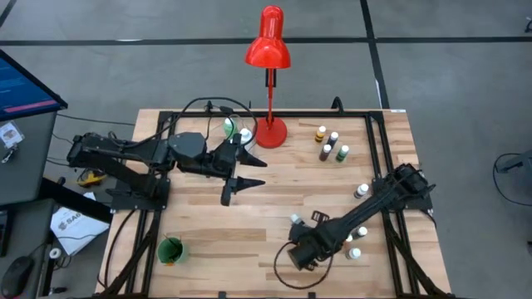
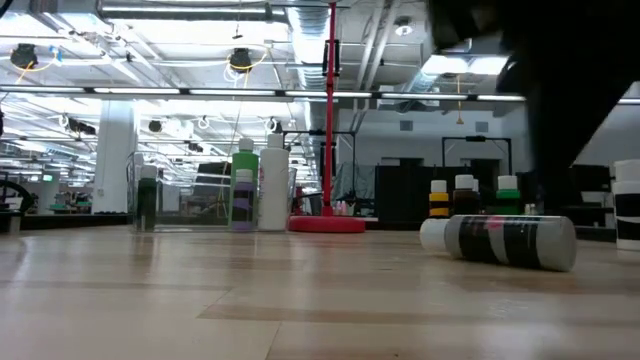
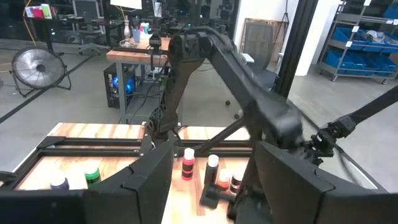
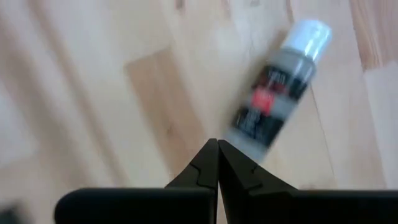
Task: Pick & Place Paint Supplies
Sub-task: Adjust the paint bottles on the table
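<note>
The bottle (image 4: 277,90) lies toppled just ahead of the right gripper (image 4: 217,146), whose fingers are clenched empty; the left gripper (image 1: 243,170) hangs released. Light, round, likely to roll: grasp across its body.

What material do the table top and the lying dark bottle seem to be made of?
Table top: wood, pale jointed planks with visible grain and a smooth, faintly shiny finish. Lying dark bottle: probably plastic, dark glossy body with a printed label and white cap.

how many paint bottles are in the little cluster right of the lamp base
4, in two pairs: a yellow-orange bottle beside a white-capped bottle, a dark bottle beside a green bottle. None seems hidden.
</note>
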Robot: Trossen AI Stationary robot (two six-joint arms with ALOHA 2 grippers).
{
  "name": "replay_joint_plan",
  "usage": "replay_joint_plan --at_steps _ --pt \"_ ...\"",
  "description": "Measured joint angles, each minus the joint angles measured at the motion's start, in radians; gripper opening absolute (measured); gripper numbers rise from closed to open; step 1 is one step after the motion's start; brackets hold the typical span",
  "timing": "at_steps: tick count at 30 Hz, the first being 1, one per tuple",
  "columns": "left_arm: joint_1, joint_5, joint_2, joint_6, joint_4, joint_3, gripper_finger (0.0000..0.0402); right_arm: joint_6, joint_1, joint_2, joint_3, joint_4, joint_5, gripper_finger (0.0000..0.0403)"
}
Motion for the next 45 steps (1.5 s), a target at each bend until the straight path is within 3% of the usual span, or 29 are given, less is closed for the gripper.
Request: replay_joint_plan --at_steps 4,8,15,20,28,33,37,45 --pt "0.0 -0.003 0.0 -0.003 -0.008 0.0 0.0218 0.046 0.024 -0.08 0.034 -0.163 -0.101 0.0" --pt "0.0 -0.003 0.0 -0.004 -0.029 0.0 0.0218 0.226 0.069 -0.187 0.04 -0.303 -0.212 0.0" --pt "0.0 -0.003 0.0 -0.011 -0.028 0.0 0.0218 0.556 0.23 -0.266 0.04 -0.303 -0.376 0.0" --pt "0.0 -0.003 0.0 -0.011 -0.028 0.0 0.0218 0.619 0.337 -0.239 -0.008 -0.216 -0.439 0.0" --pt "0.0 -0.002 0.0 -0.011 -0.027 0.0 0.0218 0.732 0.412 -0.239 -0.259 -0.086 -0.458 0.0" --pt "0.0 -0.002 0.0 -0.011 -0.028 0.0 0.0218 0.81 0.432 -0.238 -0.396 0.106 -0.379 0.0" --pt "0.0 0.001 0.0 -0.011 -0.028 0.0 0.0218 0.922 0.467 -0.237 -0.449 0.107 -0.289 0.0" --pt "0.0 0.001 0.0 -0.011 -0.028 0.0 0.0218 0.937 0.482 -0.237 -0.49 0.123 -0.279 0.0"
